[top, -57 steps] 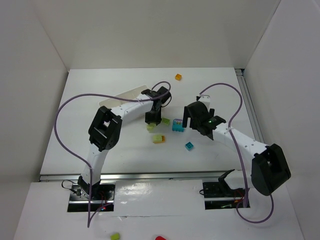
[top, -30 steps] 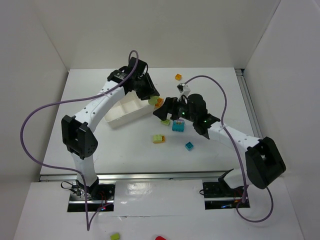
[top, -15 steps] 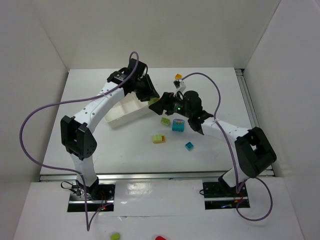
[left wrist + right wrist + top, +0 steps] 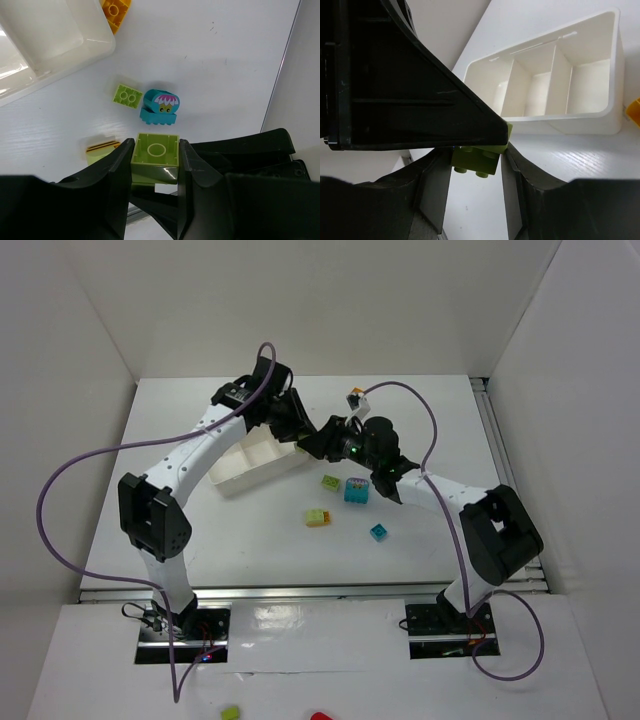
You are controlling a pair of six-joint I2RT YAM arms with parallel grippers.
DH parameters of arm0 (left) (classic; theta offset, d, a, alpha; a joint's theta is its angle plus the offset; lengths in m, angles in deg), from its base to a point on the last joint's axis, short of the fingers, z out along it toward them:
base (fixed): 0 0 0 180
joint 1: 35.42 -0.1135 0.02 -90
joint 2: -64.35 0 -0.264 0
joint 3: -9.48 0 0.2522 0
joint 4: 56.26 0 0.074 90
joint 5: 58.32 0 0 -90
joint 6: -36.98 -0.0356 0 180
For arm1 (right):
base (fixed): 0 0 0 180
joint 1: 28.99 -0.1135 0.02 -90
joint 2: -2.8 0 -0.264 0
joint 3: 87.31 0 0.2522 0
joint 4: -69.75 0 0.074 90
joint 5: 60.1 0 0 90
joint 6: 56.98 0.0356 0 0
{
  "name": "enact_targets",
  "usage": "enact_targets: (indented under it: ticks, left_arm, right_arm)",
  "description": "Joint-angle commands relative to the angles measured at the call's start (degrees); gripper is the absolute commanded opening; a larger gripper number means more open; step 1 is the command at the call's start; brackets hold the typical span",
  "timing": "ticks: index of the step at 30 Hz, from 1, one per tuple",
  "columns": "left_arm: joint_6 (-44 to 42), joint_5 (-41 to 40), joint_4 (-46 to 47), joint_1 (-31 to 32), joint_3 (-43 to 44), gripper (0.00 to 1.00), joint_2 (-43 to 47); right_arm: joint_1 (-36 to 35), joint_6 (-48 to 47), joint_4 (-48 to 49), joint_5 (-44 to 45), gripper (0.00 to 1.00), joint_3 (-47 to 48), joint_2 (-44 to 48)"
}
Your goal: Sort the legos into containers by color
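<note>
The left gripper pinches a lime green brick between its fingers, hollow underside toward its camera. It holds the brick in the air just off the end of the white three-compartment tray, not over any compartment. The right gripper is crowded in against the left one. In its own wrist view its fingers stand apart on either side of what seems to be the same lime brick, but I cannot tell whether they touch it.

The sorting looks barely begun. All three compartments appear bare white in the right wrist view, so nothing seems to have been dropped in yet.

- **Just beside the tray:** an orange brick lies on the table against its outer wall.
- **Near the tray:** a flat lime brick touches or nearly touches the cyan block with the printed picture.
- **Further from the tray:** a pale lime brick with a dark stripe and a small cyan brick.
- **Beyond the tray's far end:** a second orange brick sits well apart.

That leaves the held brick to release and six more to place.
</note>
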Motion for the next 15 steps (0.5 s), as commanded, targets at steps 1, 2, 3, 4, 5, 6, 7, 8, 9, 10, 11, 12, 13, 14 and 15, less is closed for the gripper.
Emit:
enact_targets:
  ticks: [1, 2, 3, 4, 5, 6, 7, 8, 9, 10, 11, 12, 13, 14, 15]
  left_arm:
    - [-0.8, -0.5, 0.5, -0.6, 0.6, 0.00, 2.7]
    - [-0.8, -0.5, 0.5, -0.6, 0.6, 0.00, 2.7]
    - [-0.8, -0.5, 0.5, -0.6, 1.2, 0.00, 2.7]
    - [-0.8, -0.5, 0.0, -1.1, 1.8, 0.00, 2.7]
    - [-0.8, -0.5, 0.0, -1.1, 1.8, 0.00, 2.2]
    - [-0.8, -0.5, 0.0, -1.9, 2.3, 0.00, 2.2]
    - [-0.8, -0.5, 0.0, -2.4, 2.3, 0.00, 1.7]
    - [-0.8, 0.1, 0.0, -2.4, 3.1, 0.00, 1.7]
    - [-1.4, 0.2, 0.0, -3.0, 3.1, 0.00, 1.7]
    - [-1.4, 0.7, 0.0, -3.0, 3.6, 0.00, 1.0]
    - [-1.4, 1.2, 0.0, -3.7, 3.6, 0.00, 1.0]
    - [-1.4, 1.2, 0.0, -4.3, 4.1, 0.00, 0.5]
    - [-1.4, 1.2, 0.0, -4.3, 4.1, 0.00, 0.5]
    - [-1.4, 1.2, 0.0, -4.8, 4.7, 0.00, 0.5]
    - [-1.4, 1.2, 0.0, -4.8, 4.7, 0.00, -0.2]
  right_arm:
    - [-0.5, 0.2, 5.2, -0.8, 0.34, 0.9, 0.0]
    - [-0.5, 0.2, 5.2, -1.3, 0.34, 0.2, 0.0]
    - [-0.5, 0.2, 5.2, -1.3, 0.34, 0.2, 0.5]
    - [-0.5, 0.2, 4.5, -1.9, 0.34, -0.4, 1.1]
    - [-0.5, 0.2, 3.0, -2.5, 0.34, -0.9, 1.1]
    - [-0.5, -0.6, 1.8, -2.5, 0.34, -0.9, 1.8]
    - [-0.5, -1.2, 0.5, -2.5, 0.34, -0.9, 1.8]
    - [-0.5, -2.0, -0.4, -2.5, 0.34, -1.9, 3.2]
    - [-0.5, -2.0, -2.0, -2.5, 0.34, -3.0, 4.0]
    - [-0.5, -3.1, -3.3, -1.7, 0.34, -3.0, 4.7]
    - [-0.5, -4.5, -4.7, -0.9, 0.34, -3.9, 6.4]
    - [-0.5, -5.3, -7.6, -0.4, 0.34, -4.7, 7.4]
    - [-0.5, -6.1, -9.3, 0.2, 0.34, -4.7, 8.4]
    - [-0.5, -7.7, -10.8, 1.6, 0.34, -5.4, 10.4]
    - [-0.5, -8.5, -13.7, 2.3, 0.34, -6.0, 11.3]
